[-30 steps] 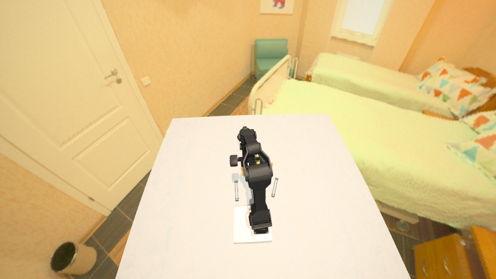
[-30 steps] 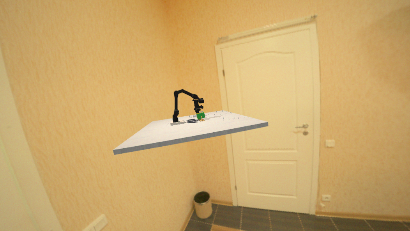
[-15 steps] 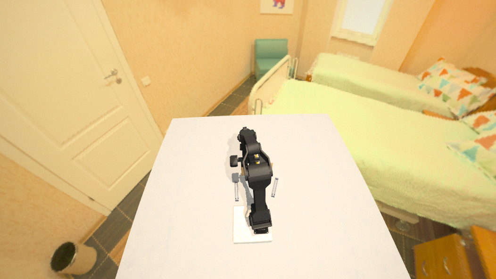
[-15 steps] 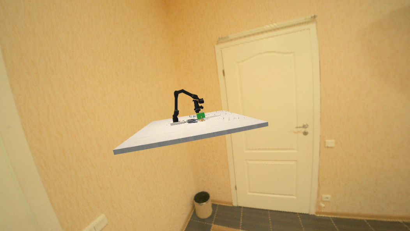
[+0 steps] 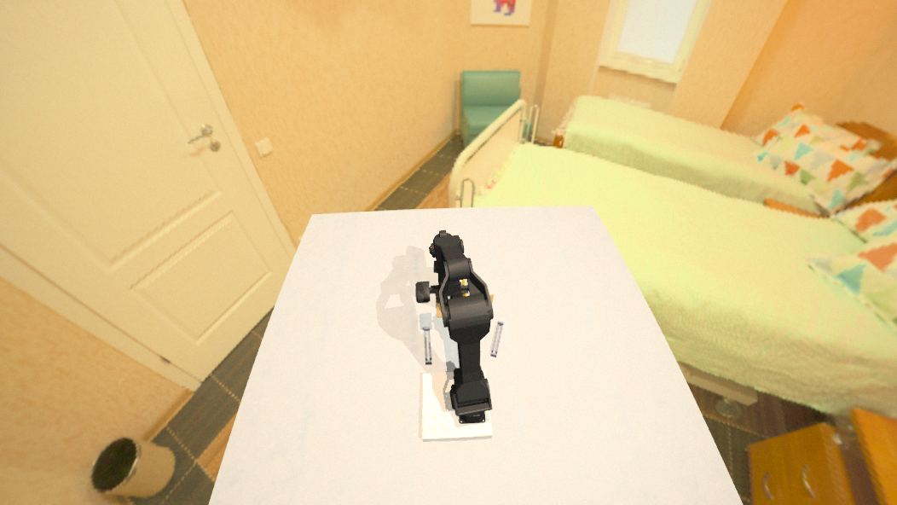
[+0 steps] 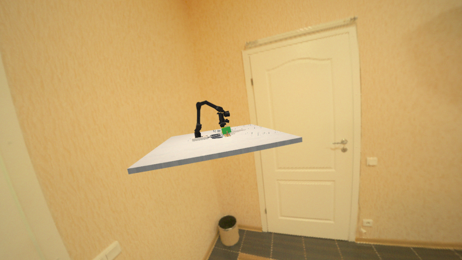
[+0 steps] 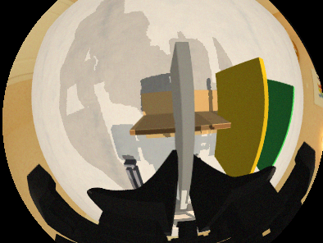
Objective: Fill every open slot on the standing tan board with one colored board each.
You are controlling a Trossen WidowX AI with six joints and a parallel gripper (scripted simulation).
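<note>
Pinching one grey board upright in gripper, crosswise to one tan board. Counted rightward: one yellow board, one green board. Well inside table edges.

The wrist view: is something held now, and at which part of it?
Yes. The jaws grip the upright grey board at the end of it nearest the wrist camera; the yellow board and green board are not held.
</note>
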